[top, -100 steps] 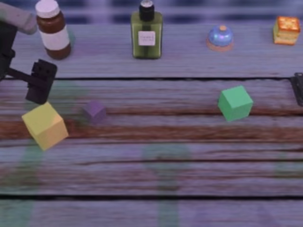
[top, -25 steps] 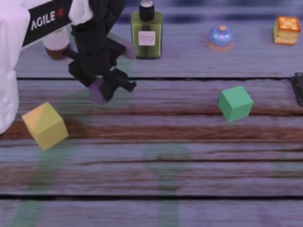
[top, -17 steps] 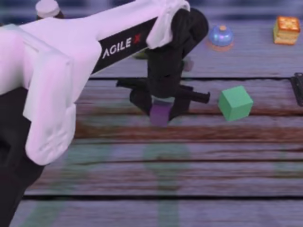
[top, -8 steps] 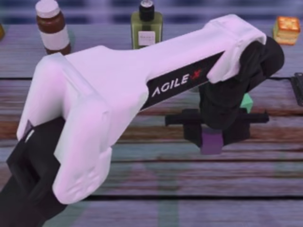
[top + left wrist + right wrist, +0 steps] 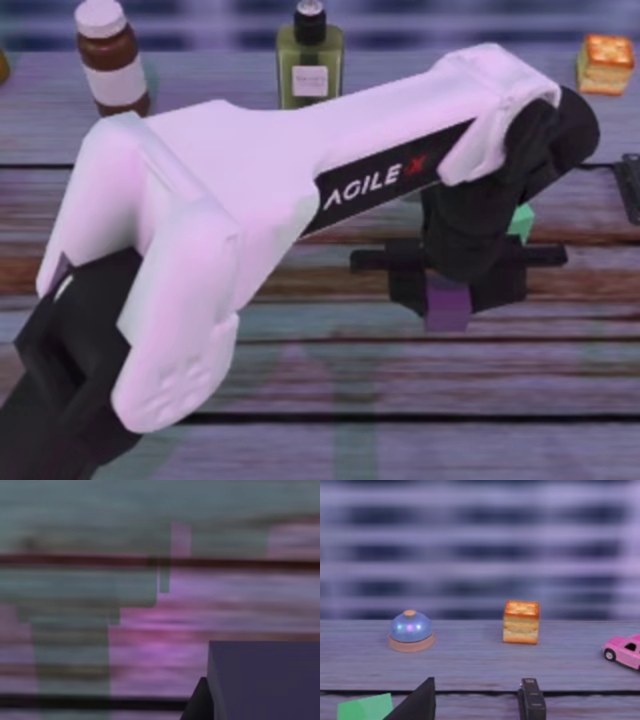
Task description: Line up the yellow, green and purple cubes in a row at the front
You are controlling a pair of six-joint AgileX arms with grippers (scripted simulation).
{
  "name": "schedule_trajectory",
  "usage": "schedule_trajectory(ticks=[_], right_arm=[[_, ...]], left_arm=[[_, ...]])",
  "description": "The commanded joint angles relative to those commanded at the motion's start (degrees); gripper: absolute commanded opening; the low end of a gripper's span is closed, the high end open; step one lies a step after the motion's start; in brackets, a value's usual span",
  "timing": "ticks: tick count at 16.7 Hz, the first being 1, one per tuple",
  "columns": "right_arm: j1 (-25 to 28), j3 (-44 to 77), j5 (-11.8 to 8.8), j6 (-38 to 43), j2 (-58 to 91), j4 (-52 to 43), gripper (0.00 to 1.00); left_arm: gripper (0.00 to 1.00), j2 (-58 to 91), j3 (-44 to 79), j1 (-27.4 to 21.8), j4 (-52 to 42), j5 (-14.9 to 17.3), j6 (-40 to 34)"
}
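My left arm reaches across the table, and my left gripper [image 5: 447, 288] is shut on the small purple cube [image 5: 447, 311] just right of the middle. In the left wrist view the purple cube [image 5: 265, 680] fills the corner beside one dark finger [image 5: 200, 705], low over the wood. Only a corner of the green cube [image 5: 521, 219] shows behind the left wrist; it also appears in the right wrist view [image 5: 364, 707]. The yellow cube is hidden under the left arm. My right gripper [image 5: 630, 190] is parked at the right edge, open with nothing in it [image 5: 477, 697].
Along the back stand a brown bottle [image 5: 112, 60], a green bottle [image 5: 309, 62] and a small yellow block with an orange patterned top [image 5: 605, 63]. The right wrist view also shows a blue bell [image 5: 410, 630] and a pink toy car [image 5: 623, 651].
My left gripper took the purple cube from the left side and carried it right and forward. In the last half second it barely moved, only settling slightly lower.
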Motion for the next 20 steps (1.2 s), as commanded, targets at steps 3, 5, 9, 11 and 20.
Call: schedule_trajectory(ticks=[3,5,9,11,20], right_arm=[[0.0,0.0,0.0,0.0,0.0,0.0,1.0],[0.0,0.0,0.0,0.0,0.0,0.0,1.0],[0.0,0.0,0.0,0.0,0.0,0.0,1.0],[0.0,0.0,0.0,0.0,0.0,0.0,1.0],[0.0,0.0,0.0,0.0,0.0,0.0,1.0]], left_arm=[[0.0,1.0,-5.2,0.1,7.0,0.0,0.0],[0.0,1.7,-8.4,0.0,10.6,0.0,0.1],[0.0,2.0,-9.5,0.0,11.7,0.0,0.1],[0.08,2.0,-9.5,0.0,11.7,0.0,0.1],[0.75,2.0,-9.5,0.0,11.7,0.0,0.1]])
